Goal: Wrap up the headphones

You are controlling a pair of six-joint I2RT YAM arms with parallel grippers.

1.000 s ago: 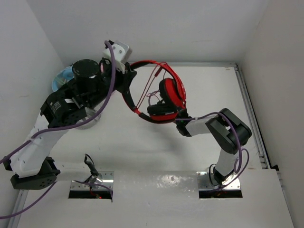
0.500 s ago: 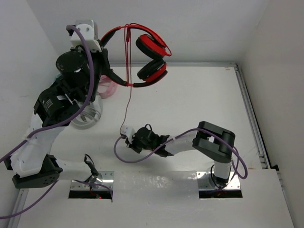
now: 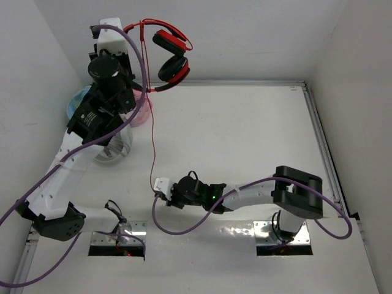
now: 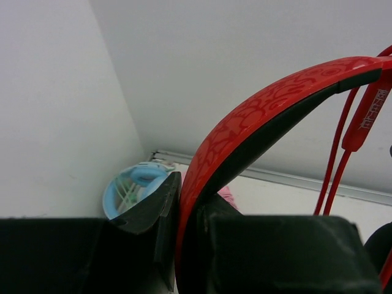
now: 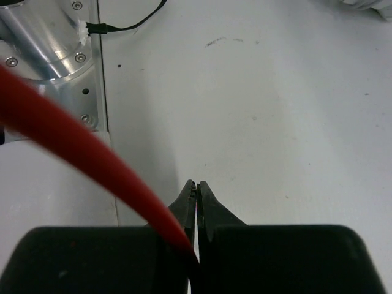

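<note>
The red headphones (image 3: 169, 54) hang high at the back left, ear cups with black cushions below the headband. My left gripper (image 3: 127, 32) is shut on the red-and-black headband (image 4: 257, 116), jaws tight on both sides of it. The thin red cable (image 3: 150, 122) drops straight from the headband to my right gripper (image 3: 157, 190), which is low over the table's front left. In the right wrist view the cable (image 5: 79, 147) runs into the closed jaws of the gripper (image 5: 196, 187). An inline remote (image 4: 367, 113) shows on the cable by the headband.
A blue pair (image 3: 76, 101) and a pink pair (image 3: 141, 111) lie at the back left below my left arm, beside a clear container (image 3: 113, 146). Metal base plates (image 3: 116, 239) (image 3: 285, 237) sit at the near edge. White walls enclose the table.
My left arm has lifted the headphones higher and to the left. My right gripper moved to the front left, and the cable now hangs stretched between them.
</note>
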